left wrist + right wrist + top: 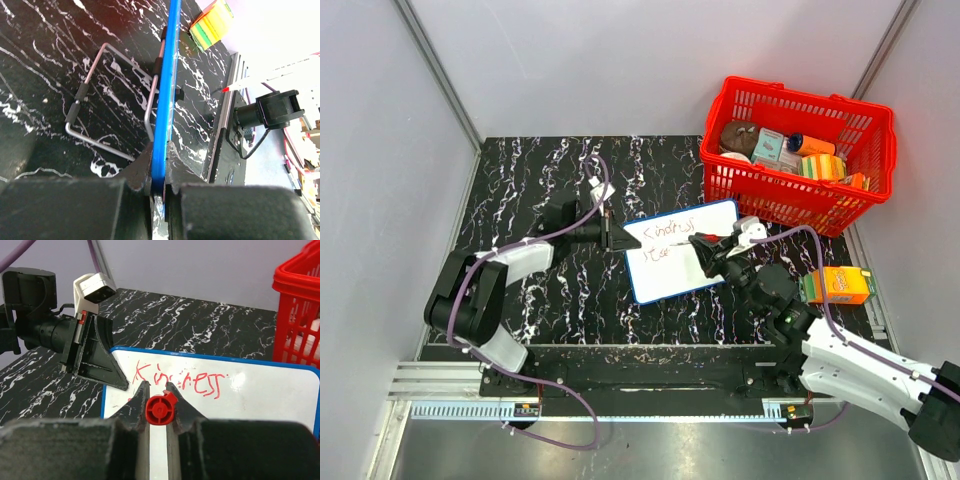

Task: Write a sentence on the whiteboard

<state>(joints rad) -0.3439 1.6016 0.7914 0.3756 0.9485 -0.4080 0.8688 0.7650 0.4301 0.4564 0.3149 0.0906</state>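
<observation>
Whiteboard (682, 250): frame centre, on counter (540, 180); left tool (613, 232) clamped on its blue edge. Right tool (705, 247): gripping red marker (160, 410). Sentence (182, 381): second line begun. You should press lightly and hold the board steady.

left arm (485, 290): black joints, pale grey shells | right arm (860, 365): black joints, white shells, small green dot, possibly an indicator light | cables (93, 250): purple, looped along both arms | left gripper (159, 150): black wedge-shaped fingers, white boxy wrist camera (95, 287) | right gripper (157, 387): black tapering fingers on blocky black body
</observation>
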